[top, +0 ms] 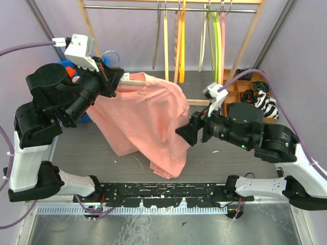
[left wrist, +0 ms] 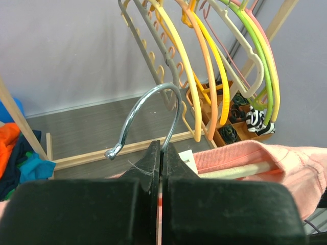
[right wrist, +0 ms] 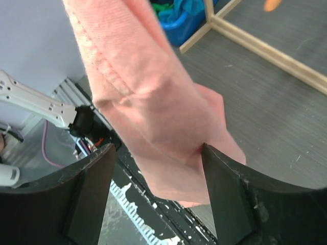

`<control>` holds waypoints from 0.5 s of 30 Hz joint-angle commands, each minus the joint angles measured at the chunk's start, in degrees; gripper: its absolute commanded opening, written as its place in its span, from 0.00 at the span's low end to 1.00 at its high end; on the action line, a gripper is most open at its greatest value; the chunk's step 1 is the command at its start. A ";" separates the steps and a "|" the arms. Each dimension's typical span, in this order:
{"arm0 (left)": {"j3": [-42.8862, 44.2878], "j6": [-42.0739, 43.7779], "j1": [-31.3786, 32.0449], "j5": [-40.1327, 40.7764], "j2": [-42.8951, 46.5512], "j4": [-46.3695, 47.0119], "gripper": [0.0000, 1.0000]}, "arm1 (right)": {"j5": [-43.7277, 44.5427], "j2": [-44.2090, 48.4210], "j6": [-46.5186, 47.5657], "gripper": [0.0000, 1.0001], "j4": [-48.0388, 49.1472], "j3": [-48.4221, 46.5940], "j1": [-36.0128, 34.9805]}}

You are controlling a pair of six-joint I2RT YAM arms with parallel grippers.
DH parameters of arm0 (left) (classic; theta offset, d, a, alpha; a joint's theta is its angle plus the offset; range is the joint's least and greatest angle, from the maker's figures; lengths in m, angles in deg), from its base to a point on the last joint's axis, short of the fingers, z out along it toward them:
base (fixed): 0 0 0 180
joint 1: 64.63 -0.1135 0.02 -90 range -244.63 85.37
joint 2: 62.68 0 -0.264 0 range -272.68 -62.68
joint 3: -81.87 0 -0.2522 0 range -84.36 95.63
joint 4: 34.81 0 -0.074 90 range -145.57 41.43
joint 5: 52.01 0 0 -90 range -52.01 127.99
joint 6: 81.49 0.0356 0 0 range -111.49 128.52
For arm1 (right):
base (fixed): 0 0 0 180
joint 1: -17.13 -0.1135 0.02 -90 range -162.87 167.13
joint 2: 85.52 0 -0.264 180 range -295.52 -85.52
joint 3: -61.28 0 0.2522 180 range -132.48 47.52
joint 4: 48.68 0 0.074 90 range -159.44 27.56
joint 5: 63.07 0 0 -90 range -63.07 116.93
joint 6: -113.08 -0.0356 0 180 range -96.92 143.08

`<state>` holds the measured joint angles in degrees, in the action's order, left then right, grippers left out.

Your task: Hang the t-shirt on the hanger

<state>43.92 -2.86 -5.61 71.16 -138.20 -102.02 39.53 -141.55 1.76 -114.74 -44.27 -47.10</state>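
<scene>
The left gripper [top: 116,80] is closed, clamped on the hanger [left wrist: 240,171] at the foot of its hook [left wrist: 153,109], which rises between the shut fingers in the left wrist view. The hanger is held up above the table [top: 87,148], and the shirt [top: 148,115] is draped from it. A cream arm of the hanger is seen inside the neck opening with pink cloth folded over it, so that side is judged to be threaded. The other shoulder is hidden behind the gripper, and its seating cannot be told.

The right gripper [top: 185,133] is open at the shirt's lower side edge. In its wrist view a hanging fold passes between the spread fingers [right wrist: 87,194] without being pinched. The task is judged nearly done. Left to do would be checking the hidden shoulder and letting the cloth fall straight.

The shirt is a soft, wrinkled knit with a stitched hem, bunched unevenly at the bottom. The hanger arm is thin, smooth and pale. The hook is bright bent wire with a blunt tip. The table is matte grey with a faint grain.
</scene>
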 commanded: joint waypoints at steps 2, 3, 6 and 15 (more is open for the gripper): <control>0.68 -1.66 0.00 -0.81 0.44 3.31 0.00 | -5.08 -3.47 0.33 0.64 2.11 -0.45 -0.09; 0.54 -1.83 -0.03 -0.91 0.40 3.27 0.00 | -5.48 -3.53 0.32 0.54 2.08 -0.80 -0.04; -0.04 -1.90 -0.02 -0.51 0.70 2.65 0.00 | -5.13 -2.75 0.29 0.22 2.11 -2.53 -0.12; -3.06 -1.82 -0.05 0.45 2.06 1.21 0.00 | 1.18 3.59 1.61 0.01 5.33 -5.97 -0.03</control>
<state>41.56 -4.20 -5.61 70.99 -137.48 -102.63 36.29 -142.18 2.09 -115.15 -46.65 -47.10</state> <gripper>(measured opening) 0.014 0.064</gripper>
